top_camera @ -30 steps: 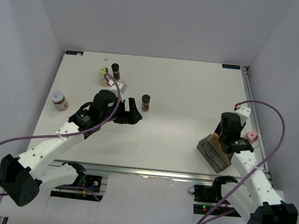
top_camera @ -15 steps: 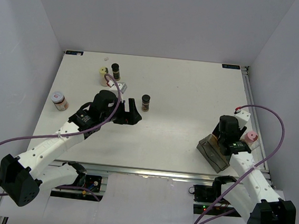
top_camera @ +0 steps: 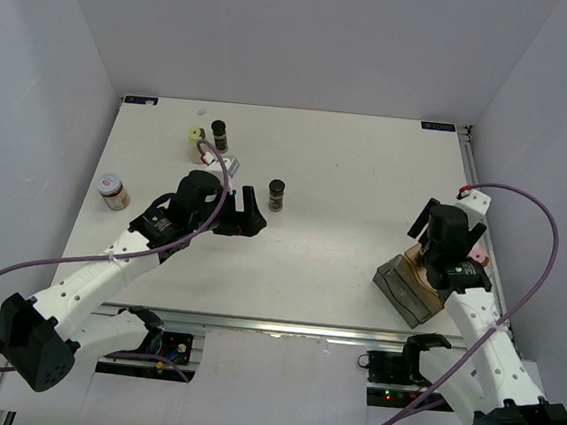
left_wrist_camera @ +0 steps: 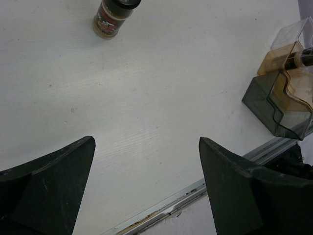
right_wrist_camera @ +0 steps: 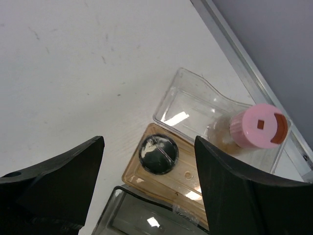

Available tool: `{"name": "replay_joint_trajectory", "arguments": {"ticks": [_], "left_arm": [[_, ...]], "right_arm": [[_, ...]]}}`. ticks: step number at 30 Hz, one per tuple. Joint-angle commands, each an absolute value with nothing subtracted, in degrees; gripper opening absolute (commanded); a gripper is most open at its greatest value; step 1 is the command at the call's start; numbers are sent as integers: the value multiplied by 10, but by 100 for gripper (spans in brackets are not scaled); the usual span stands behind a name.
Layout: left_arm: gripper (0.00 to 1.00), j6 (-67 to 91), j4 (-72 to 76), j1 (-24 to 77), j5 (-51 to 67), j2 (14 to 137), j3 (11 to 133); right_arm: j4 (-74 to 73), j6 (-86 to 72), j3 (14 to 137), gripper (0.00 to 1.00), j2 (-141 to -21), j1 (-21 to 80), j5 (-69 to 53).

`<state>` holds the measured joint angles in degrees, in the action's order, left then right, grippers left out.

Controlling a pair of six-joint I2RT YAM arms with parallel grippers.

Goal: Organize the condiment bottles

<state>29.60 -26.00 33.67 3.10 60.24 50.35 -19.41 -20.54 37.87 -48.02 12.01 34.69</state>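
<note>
My right gripper [right_wrist_camera: 149, 142] hangs open above a row of small trays, holding nothing. Below it a black-capped jar [right_wrist_camera: 159, 154] stands in the amber tray [right_wrist_camera: 195, 188]. A pink-lidded bottle [right_wrist_camera: 259, 126] stands in the clear tray [right_wrist_camera: 188, 105] beside it. My left gripper [top_camera: 250, 216] is open and empty over bare table. Just beyond it stands a dark brown jar [top_camera: 276, 195], which appears in the left wrist view too [left_wrist_camera: 112, 14]. A second dark jar [top_camera: 218, 133] and a yellow-lidded jar [top_camera: 197, 141] stand at the back left. A whitish-lidded jar [top_camera: 113, 191] stands at the far left.
A smoky grey tray [top_camera: 400, 290] adjoins the amber one on the near side, close to the table's front rail [top_camera: 283, 325]. The table's right rail [top_camera: 475, 201] runs close by the trays.
My right gripper has opened and risen off the black-capped jar, which stays standing in the amber tray. The left arm has not moved.
</note>
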Motion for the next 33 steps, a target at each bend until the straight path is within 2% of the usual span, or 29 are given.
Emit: {"name": "replay_joint_trajectory", "arguments": {"ticks": [1, 3, 5, 14, 24, 33], "left_arm": [[98, 288, -275, 302, 27, 609, 557], [98, 295, -273, 283, 49, 614, 556], [98, 299, -264, 270, 59, 609, 547], [98, 294, -285, 259, 12, 546, 516], [98, 279, -317, 258, 11, 497, 531], [98, 271, -310, 258, 9, 499, 514]], "right_arm": [[-191, -131, 486, 82, -521, 123, 213], [-190, -114, 524, 82, -558, 134, 123], [-187, -99, 568, 84, -604, 175, 85], [-159, -63, 720, 88, -821, 370, 82], [-147, -30, 874, 89, -1045, 429, 66], [-136, -25, 925, 88, -1110, 442, 49]]}}
